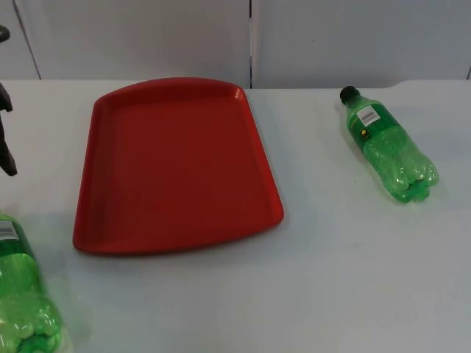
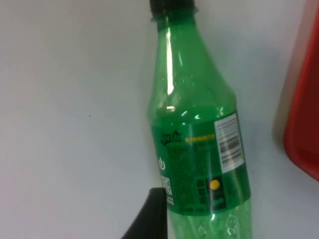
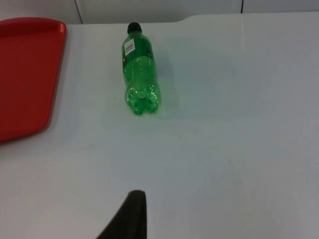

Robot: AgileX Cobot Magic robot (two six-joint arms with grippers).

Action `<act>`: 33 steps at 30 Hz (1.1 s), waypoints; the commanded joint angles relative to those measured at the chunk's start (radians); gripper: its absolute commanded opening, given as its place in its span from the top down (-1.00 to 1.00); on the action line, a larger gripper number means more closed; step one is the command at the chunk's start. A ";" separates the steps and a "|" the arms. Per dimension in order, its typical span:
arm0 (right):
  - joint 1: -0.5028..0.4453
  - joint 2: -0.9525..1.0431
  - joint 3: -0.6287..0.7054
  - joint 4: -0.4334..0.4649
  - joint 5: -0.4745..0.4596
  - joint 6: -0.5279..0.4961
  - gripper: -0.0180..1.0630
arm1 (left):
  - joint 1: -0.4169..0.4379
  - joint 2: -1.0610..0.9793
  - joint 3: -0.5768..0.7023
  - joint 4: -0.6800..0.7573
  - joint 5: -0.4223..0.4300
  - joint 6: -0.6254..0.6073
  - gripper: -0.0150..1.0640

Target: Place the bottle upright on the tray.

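Note:
A red tray (image 1: 110, 220) lies flat on the white table, left of centre, with nothing on it. One green bottle (image 1: 386, 143) with a black cap lies on its side to the right of the tray, cap toward the wall. The right wrist view has this bottle (image 3: 138, 72) well ahead of my right gripper (image 3: 130, 219), far from touching. A second green bottle (image 1: 22, 294) lies on its side at the table's front left. My left gripper (image 2: 149, 219) hovers close by this bottle (image 2: 199, 144), beside its labelled body. The tray's edge (image 2: 304, 129) is near it.
A grey partition wall (image 1: 250, 37) closes the table's far side. Part of the left arm (image 1: 6, 140) stands at the table's left edge, beside the tray. Bare white table lies between the tray and the right bottle.

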 commanded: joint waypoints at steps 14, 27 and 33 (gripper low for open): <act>-0.008 -0.004 0.007 0.002 -0.001 -0.004 -0.98 | -0.023 0.202 -0.006 0.031 -0.100 -0.076 -0.66; -0.008 -0.004 0.007 0.002 -0.001 -0.004 -0.98 | -0.043 0.336 -0.073 0.142 -0.121 -0.155 -0.66; -0.008 -0.004 0.007 0.002 -0.001 -0.004 -0.98 | -0.047 0.389 -0.073 0.137 -0.165 -0.159 -0.66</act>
